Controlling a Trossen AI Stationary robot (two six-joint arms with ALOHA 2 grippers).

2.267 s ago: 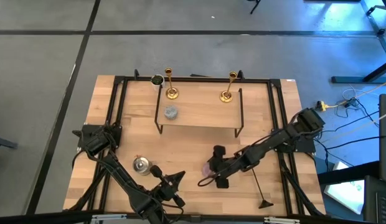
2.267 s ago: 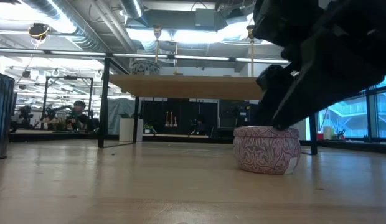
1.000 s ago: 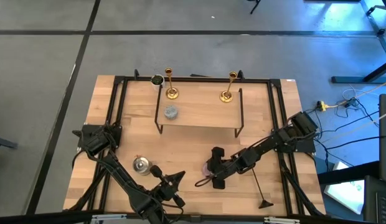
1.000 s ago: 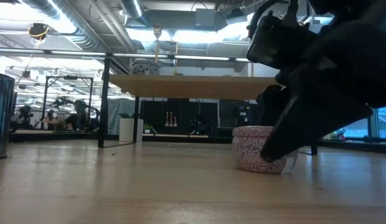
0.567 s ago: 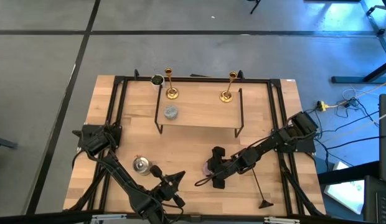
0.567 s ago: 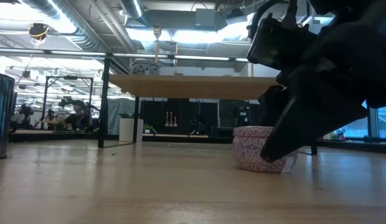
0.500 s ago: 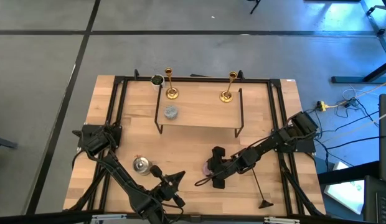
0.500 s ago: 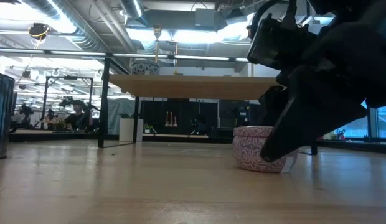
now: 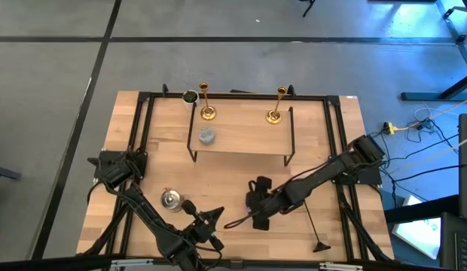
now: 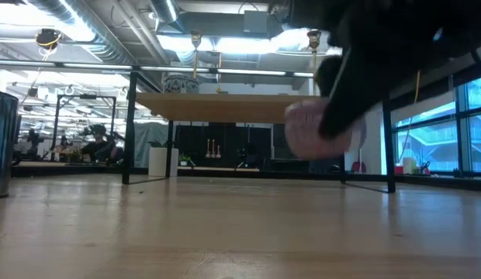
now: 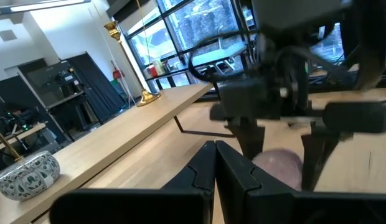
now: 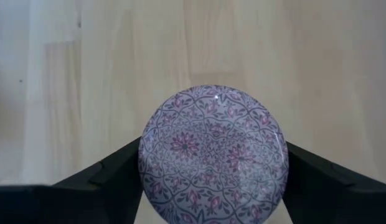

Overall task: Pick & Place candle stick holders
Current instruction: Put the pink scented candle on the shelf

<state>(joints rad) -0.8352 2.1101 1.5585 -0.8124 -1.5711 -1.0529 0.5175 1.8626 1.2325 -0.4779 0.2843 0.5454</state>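
Now the right gripper [image 9: 256, 205] is over the front middle of the counter [image 9: 233, 158], and its two fingers [image 12: 112, 171] stand wide apart, one on each side of a round pink candle tin [image 12: 213, 152] with a flower pattern on its lid. The fingers touch the sides of the tin, so the gripper has hold of it. In the low view the tin [image 10: 314, 132] is blurred and is clearly above the counter surface, not resting on it.

The two candle stick holders are well apart from this gripper, on a raised wooden shelf [image 9: 241, 139] with black legs at the far side of the counter. The left candle stick holder [image 9: 206, 105] and the right candle stick holder [image 9: 277, 107] both stand upright near the back edge of the shelf. A small blue-grey candle [image 9: 207, 136] sits on the shelf in front of the left one.

The left gripper [image 9: 216, 216] waits at the front of the counter, near the right gripper, with its fingers [image 11: 208, 171] pressed together and nothing between them. A squat silver tin [image 9: 170, 199] sits on the counter just beside the left arm.
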